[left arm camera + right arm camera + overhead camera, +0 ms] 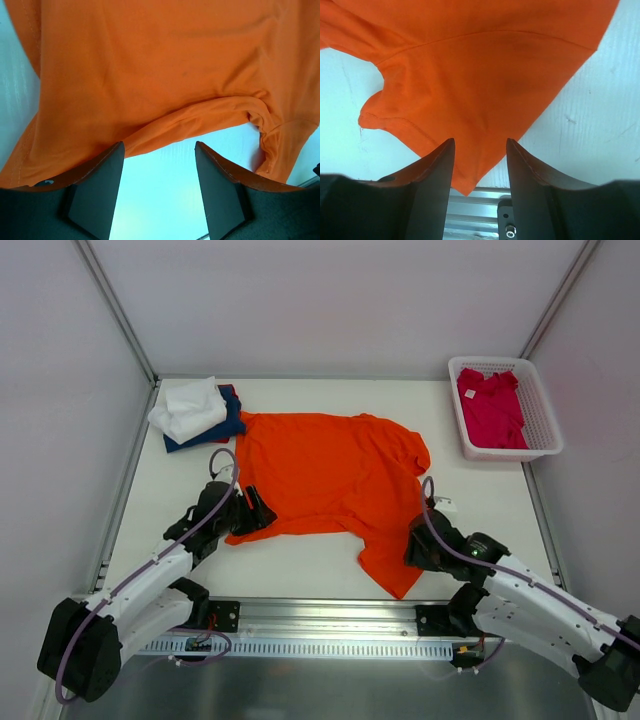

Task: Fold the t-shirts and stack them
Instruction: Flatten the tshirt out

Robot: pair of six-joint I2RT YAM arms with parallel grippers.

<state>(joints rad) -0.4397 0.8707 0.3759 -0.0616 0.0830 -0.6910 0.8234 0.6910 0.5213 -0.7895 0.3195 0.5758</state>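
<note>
If shut on the thin tip alone, likely to lose the cloth mid-lift and leave a skewed fold. Orange shirt [330, 475] spread across the centre of the frame, lower edge rumpled. Left gripper [257, 509] at the lower-left hem, fingers wide, only table [300, 565] showing between, holding nothing. Right gripper [418, 542] at the lower-right point, fingers wide, cloth tip showing between, not clamped. Also risky: pinching the rolled hem and dragging two layers.

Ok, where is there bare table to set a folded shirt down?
Bare table lies between the orange shirt and the basket, and along the far edge between the folded stack and basket. Crowded: the near edge, with the left gripper and right gripper at the shirt.
</note>
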